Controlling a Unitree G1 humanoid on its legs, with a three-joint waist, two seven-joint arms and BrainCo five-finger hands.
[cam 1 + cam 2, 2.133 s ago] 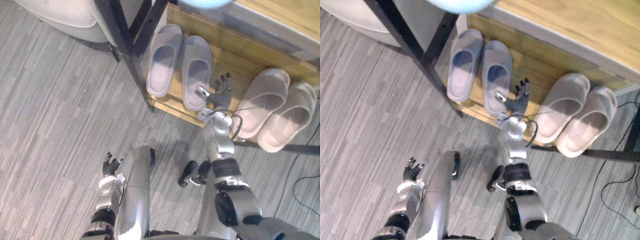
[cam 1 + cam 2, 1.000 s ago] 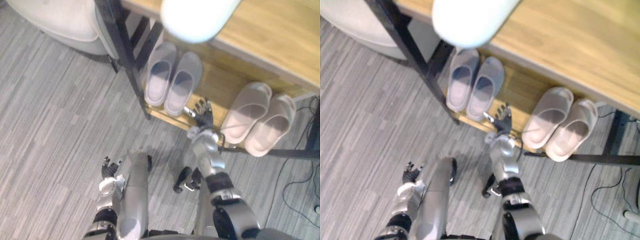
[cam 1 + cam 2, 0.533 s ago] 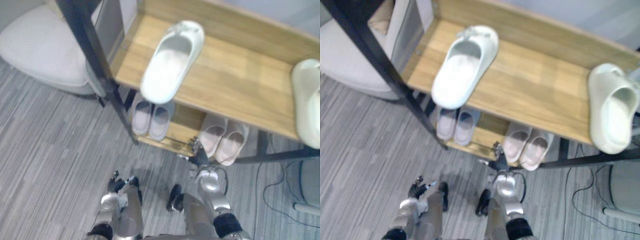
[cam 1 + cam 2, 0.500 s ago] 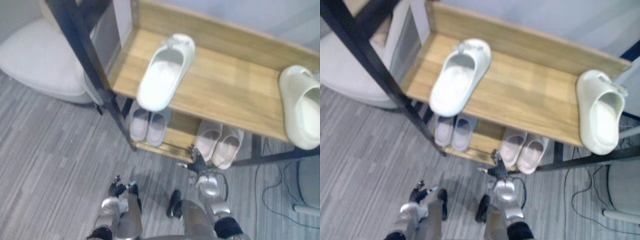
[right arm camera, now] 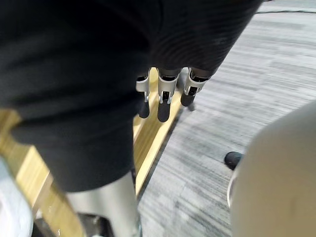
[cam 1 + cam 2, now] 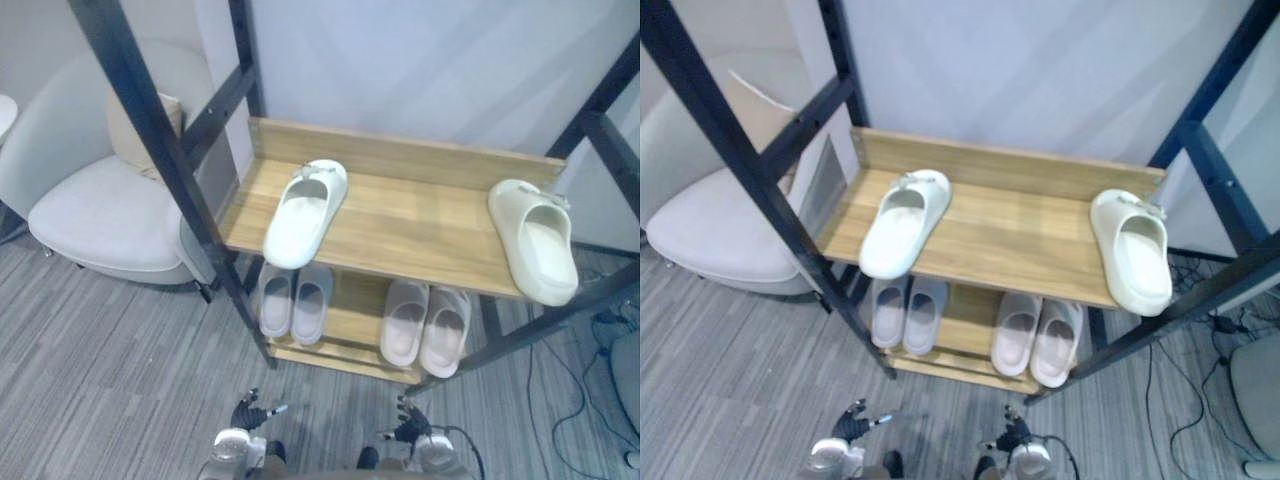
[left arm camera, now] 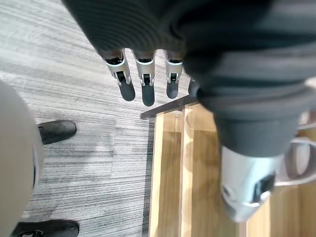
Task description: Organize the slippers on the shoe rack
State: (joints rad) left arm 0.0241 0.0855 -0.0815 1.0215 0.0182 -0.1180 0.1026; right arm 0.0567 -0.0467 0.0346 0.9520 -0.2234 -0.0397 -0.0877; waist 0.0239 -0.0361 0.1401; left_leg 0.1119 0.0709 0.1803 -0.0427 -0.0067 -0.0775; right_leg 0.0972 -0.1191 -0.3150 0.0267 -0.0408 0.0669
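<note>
Our left hand (image 6: 247, 412) hangs open and empty above the floor (image 6: 100, 370), as does our right hand (image 6: 408, 430). Atop the rack (image 6: 420, 230) the left slipper (image 6: 305, 213) and right slipper (image 6: 534, 253) lie well apart; below sit a grey pair (image 6: 293, 298) and a beige pair (image 6: 427, 322).

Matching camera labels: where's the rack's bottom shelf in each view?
Left eye view: bottom shelf low centre, bare wood between the grey slippers and beige slippers.
Right eye view: bottom shelf, same spot.
Left wrist view: its boards beyond the left hand.
Right wrist view: its wooden edge beyond the right hand.
Shared landmark: grey floor along its front edge.
</note>
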